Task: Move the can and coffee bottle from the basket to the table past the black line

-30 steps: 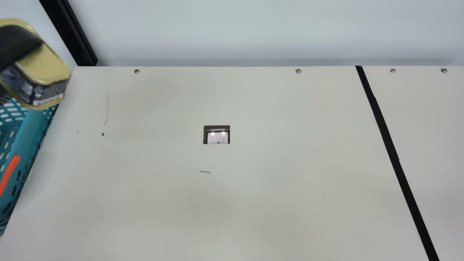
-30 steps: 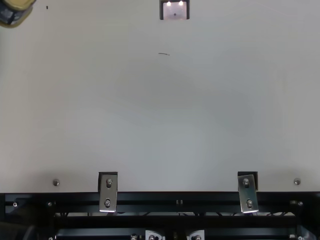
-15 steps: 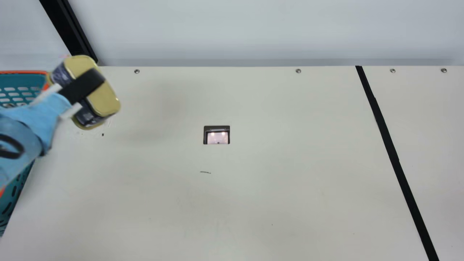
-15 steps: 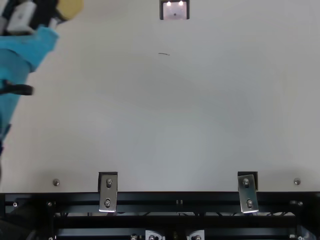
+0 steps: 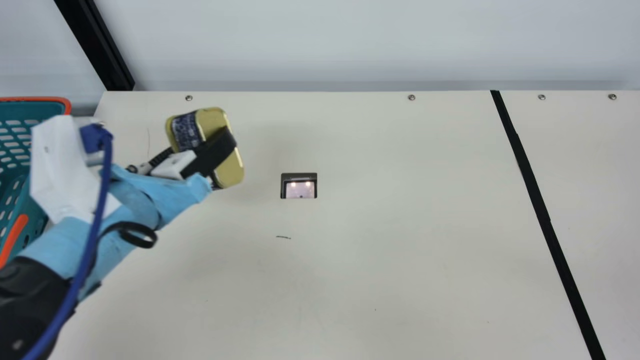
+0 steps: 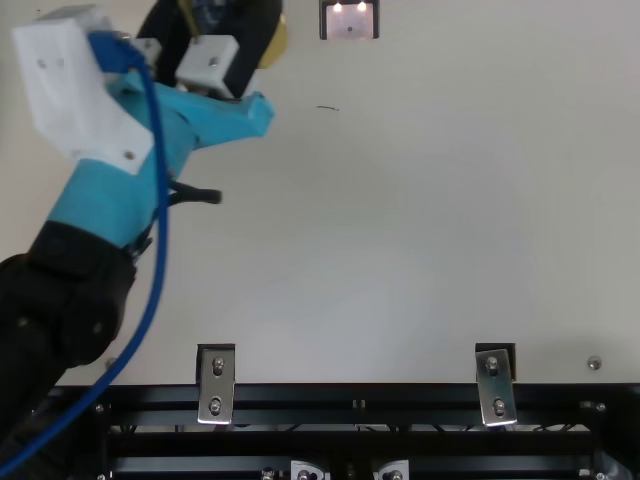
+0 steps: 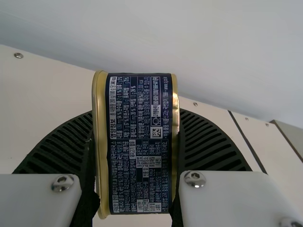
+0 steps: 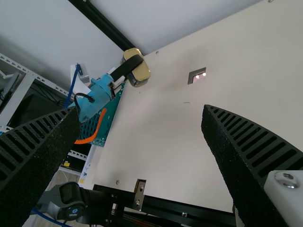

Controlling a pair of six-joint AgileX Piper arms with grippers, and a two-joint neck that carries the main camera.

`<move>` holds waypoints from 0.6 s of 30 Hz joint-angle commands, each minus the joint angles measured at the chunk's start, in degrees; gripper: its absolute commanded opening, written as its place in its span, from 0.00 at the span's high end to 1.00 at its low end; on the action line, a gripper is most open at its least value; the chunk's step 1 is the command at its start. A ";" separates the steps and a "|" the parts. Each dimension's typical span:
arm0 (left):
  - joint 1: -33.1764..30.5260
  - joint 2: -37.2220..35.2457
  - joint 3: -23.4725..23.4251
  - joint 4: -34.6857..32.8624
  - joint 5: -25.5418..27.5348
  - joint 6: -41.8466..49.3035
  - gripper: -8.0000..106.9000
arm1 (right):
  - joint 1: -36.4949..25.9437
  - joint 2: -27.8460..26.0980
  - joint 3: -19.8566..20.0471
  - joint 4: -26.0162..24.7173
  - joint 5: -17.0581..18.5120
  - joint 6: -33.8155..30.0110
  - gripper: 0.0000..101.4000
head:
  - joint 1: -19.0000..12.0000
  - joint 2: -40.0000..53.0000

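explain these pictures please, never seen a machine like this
This is a two-armed robot at a cream table. The main view comes from a camera on its neck, the top view from one fixed above, and each wrist view from a camera on that arm. The left jaws are closed on a gold-rimmed can, above the table; the right jaws stand open and empty. On the table runs a black line; a teal basket stands at the main view's left.

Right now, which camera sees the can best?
The left wrist view: the can is big there, its dark printed side easy to see. The main view shows it tilted and partly covered, the right wrist view smaller and farther off, and the top view catches bits of it at the edge.
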 commanded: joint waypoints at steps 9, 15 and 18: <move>-1.14 11.17 -2.56 7.09 -7.45 -3.72 0.84 | 0.00 0.00 0.00 0.00 0.00 0.00 0.00 | -0.38 -0.04; -1.41 16.85 -5.86 10.16 -9.36 -4.97 0.84 | 0.00 0.00 0.00 0.00 0.00 0.00 0.00 | -0.38 -0.04; -1.54 19.44 -7.89 10.93 -9.85 -4.77 0.84 | 0.00 0.00 0.00 0.00 0.00 0.00 0.00 | -0.38 -0.04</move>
